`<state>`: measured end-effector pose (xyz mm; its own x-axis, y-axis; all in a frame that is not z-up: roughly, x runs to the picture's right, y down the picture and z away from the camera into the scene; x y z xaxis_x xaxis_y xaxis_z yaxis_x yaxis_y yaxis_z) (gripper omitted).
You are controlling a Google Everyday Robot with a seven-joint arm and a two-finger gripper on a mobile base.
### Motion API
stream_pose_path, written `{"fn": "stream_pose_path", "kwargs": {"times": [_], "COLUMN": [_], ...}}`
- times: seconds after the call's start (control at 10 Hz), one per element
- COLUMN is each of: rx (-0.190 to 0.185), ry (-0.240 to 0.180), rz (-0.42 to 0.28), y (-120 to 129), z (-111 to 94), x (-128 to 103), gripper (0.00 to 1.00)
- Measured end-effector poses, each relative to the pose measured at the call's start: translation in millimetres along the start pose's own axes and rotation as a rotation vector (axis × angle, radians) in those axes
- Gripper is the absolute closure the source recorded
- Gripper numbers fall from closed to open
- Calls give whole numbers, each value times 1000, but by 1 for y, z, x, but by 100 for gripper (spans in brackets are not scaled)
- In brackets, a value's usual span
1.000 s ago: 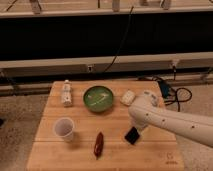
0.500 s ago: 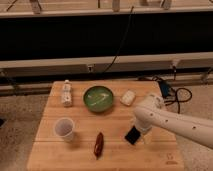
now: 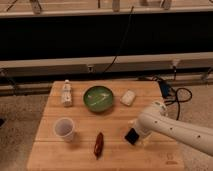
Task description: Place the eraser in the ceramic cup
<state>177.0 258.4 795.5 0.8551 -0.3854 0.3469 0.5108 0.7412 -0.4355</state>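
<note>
On the table [image 3: 114, 119] my arm [image 3: 175, 131] reaches in from the right, with the gripper [image 3: 136, 134] down at the eraser [image 3: 130, 137] near the front edge; I can't tell if it has a grip. The cup [image 3: 65, 128] stands empty well to the left, so the lift, carry and drop all remain.

A single camera, set high before the worktop [image 3: 75, 157], looks down and forward from moderately near and takes in the whole top. The gripper [image 3: 134, 135] is at lower right.

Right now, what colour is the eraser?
The eraser is black, clearest in the camera view; the gripper sits at it.
</note>
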Motion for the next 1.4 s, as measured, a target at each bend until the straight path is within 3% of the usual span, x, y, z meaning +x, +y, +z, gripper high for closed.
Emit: {"fn": "stream_pose_path", "kwargs": {"times": [0.2, 0.4, 0.7, 1.1, 1.4], "rx": [-12, -47, -49, -43, 43], "ry": [0, 10, 11, 11, -4], "rz": [-8, -25, -22, -31, -43], "y": [0, -1, 0, -1, -10], "z": [4, 9, 7, 4, -26], "x": [0, -1, 0, -3, -24], "gripper": [50, 68, 97, 100, 100]}}
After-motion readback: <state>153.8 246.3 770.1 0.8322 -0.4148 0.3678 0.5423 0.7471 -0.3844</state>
